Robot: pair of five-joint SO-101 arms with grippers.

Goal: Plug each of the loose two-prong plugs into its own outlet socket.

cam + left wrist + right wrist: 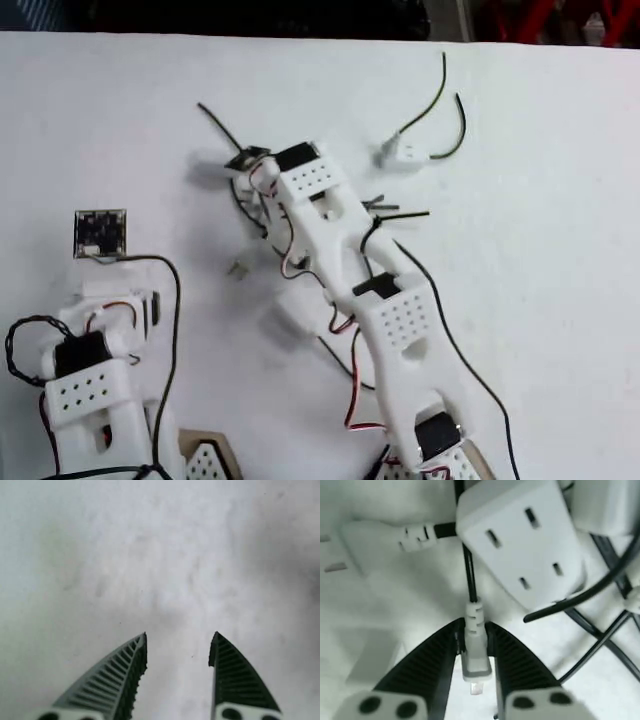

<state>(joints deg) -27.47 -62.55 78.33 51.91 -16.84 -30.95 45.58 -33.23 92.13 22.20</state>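
A: Right gripper (474, 628), fingers?

B: Clamped on a white two-prong plug (474, 657), one finger on each flat side. The plug sits just beside the outlet block (520, 540), not touching it.

A: Which way is the plug facing?

B: Its strain-relief end points toward the outlet block. A prong shows at the opposite end, facing away from the block. Its black cord (468, 575) runs from the plug up along the near edge of the block.

A: Outlet block itself?

B: White, lying flat, with four slots visible on top. None of those slots has anything in it. More black cables cross on the block's far side from the held plug's cord.

A: Any other plugs?

B: A second plug (415, 536), white with a black cord, lies on the table just beside the outlet block. It's on the side away from the crossing cables. Can't tell if it touches the block.

A: Left gripper (178, 640)?

B: Fingers spread apart, nothing between them. It's over the bare white table (150, 555). Can't tell how far it is from the outlet block.
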